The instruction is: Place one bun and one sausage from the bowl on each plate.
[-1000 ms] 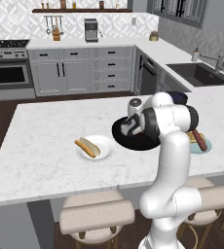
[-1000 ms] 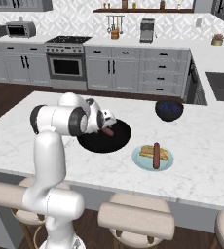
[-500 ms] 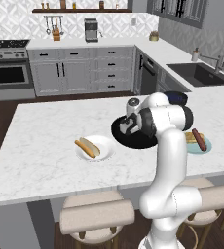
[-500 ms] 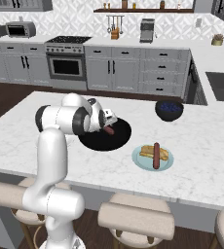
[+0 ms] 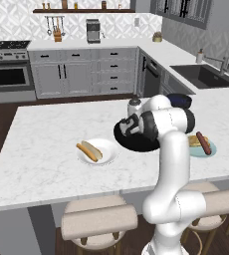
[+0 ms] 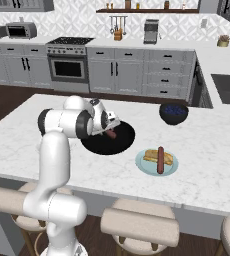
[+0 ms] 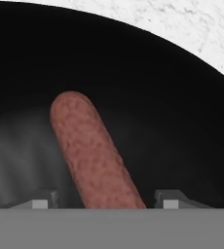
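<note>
1. One white arm [image 5: 171, 149] is rising from the near edge of the counter [image 5: 47, 149] and bending over at the top, so its hand is pointing down into the black bowl [image 6: 112, 142].
2. Two grey finger tips of the gripper [image 7: 106, 202] are standing apart, one on each side of a sausage [image 7: 92, 155] lying in the bowl.
3. Both fingers [image 7: 43, 200] are sitting near the sausage's sides, but I cannot tell if they are touching it.
4. One end of the sausage is poking out past the hand in the right base view, low inside the bowl, which is sitting near the middle of the counter.
5. One white plate [image 5: 97, 152] is sitting on the arm's left side, nearer the counter's near edge, and it is carrying a bun with no sausage.
6. One blue-green plate [image 6: 157, 162] is sitting on the arm's right side, carrying a bun and a sausage.
7. One dark blue bowl [image 6: 174, 112] is sitting toward the far edge of the counter.
</note>
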